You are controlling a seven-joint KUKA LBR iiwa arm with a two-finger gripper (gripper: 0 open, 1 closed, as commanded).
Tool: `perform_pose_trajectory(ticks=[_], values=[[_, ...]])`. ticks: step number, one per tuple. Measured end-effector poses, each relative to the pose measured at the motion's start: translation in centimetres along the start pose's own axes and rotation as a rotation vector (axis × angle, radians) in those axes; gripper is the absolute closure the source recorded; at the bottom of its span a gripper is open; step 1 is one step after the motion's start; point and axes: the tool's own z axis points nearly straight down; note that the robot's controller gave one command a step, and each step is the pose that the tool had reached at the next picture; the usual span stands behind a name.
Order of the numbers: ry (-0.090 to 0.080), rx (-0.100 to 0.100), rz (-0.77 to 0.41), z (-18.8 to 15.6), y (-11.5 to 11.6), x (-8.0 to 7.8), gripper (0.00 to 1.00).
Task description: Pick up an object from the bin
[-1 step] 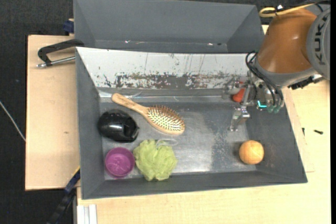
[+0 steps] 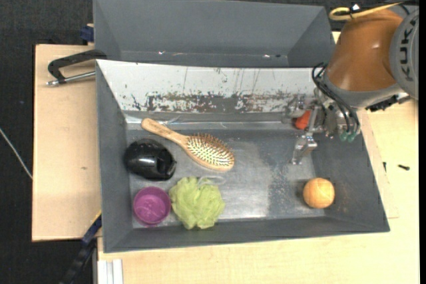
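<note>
My gripper [image 2: 305, 149] hangs over the right part of the bin, close to the right wall, with its metal fingers pointing down. Nothing shows between them. An orange ball [image 2: 319, 193] lies on the bin floor just below and slightly right of the fingertips, apart from them. A wooden hairbrush [image 2: 200, 145] lies in the middle of the bin, well to the left of the gripper, its handle pointing up and left.
Along the bin's left and front lie a black rounded object [image 2: 149, 160], a magenta round container [image 2: 152, 205] and a light green fluffy sponge [image 2: 197, 203]. The arm with its orange cover comes in over the right rim.
</note>
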Motion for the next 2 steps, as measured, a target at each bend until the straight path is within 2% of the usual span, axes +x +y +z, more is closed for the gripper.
perform_pose_trajectory(ticks=[1, 2], values=[[-0.005, -0.001, 0.075, 5.8, 6.9, 1.5, 0.00], [-0.003, 0.000, 0.025, 5.1, 10.0, 1.3, 0.00]])
